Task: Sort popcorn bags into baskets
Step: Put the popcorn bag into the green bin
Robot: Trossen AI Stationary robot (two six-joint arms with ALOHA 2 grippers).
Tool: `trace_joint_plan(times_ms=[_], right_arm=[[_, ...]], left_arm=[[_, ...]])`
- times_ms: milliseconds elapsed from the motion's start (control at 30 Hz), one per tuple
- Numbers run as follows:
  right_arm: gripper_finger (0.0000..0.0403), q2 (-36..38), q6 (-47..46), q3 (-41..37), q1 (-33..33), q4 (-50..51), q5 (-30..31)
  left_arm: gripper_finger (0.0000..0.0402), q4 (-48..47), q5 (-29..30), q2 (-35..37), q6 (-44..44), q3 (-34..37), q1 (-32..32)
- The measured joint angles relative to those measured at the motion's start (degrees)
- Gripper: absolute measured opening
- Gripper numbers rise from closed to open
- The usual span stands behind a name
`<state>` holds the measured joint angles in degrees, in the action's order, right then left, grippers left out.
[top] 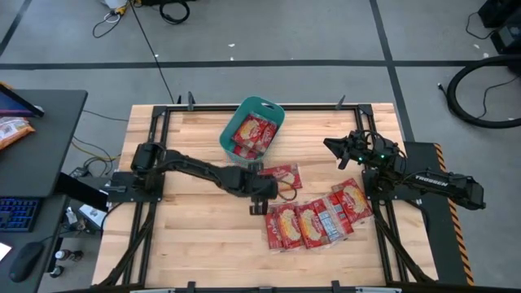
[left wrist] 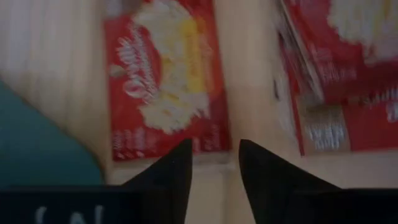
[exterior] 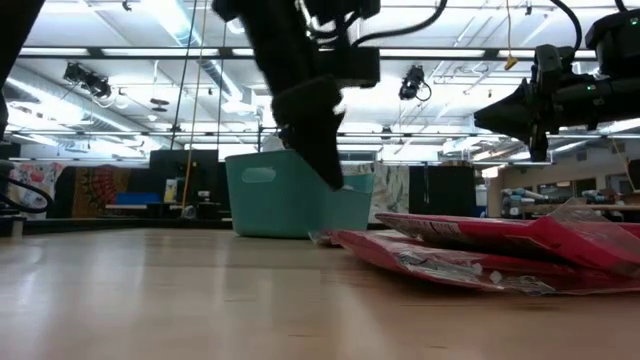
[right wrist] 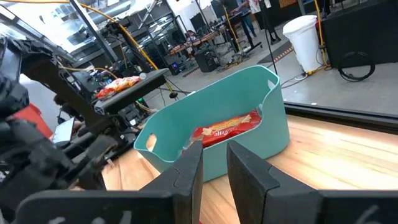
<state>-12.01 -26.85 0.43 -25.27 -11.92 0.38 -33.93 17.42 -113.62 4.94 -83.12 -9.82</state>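
Observation:
The teal basket (top: 262,104) stands at the table's far middle with popcorn bags (top: 251,134) lying inside it; the right wrist view shows one (right wrist: 227,129) through its open top. A single red popcorn bag (left wrist: 165,81) lies flat on the wood just near of the basket. Several more bags (top: 313,221) lie in an overlapping row toward the near right. My left gripper (left wrist: 214,155) hovers open, pointing steeply down, by that single bag's edge and above the table (exterior: 335,175). My right gripper (top: 330,145) waits raised at the right, open and empty, pointing level at the basket.
An orange snack bag (top: 12,130) lies on the dark desk off the table's left side. Black frame rails run along the table's edges (top: 151,163). Bare wood spreads over the table's near left (top: 195,244).

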Motion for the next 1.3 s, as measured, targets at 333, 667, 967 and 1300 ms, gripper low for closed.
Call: trace_joint_plan(times_ms=[333, 667, 967, 1300], right_arm=[[0.0077, 0.0, 0.0, 0.0, 0.0, 0.0, 0.0], [0.0077, 0.0, 0.0, 0.0, 0.0, 0.0, 0.0], [0.0077, 0.0, 0.0, 0.0, 0.0, -0.4, 0.0], [0.0077, 0.0, 0.0, 0.0, 0.0, -0.4, 0.0]], left_arm=[[0.0189, 12.5, 3.9, 0.0, 3.3, 7.7, -2.1], [0.0226, 13.0, 5.9, -4.3, -0.1, 7.8, -2.3], [0.0186, 13.1, 6.0, -6.6, -2.6, 7.5, -2.4], [0.004, 11.4, 7.8, -6.9, -3.4, 7.6, -1.2]])
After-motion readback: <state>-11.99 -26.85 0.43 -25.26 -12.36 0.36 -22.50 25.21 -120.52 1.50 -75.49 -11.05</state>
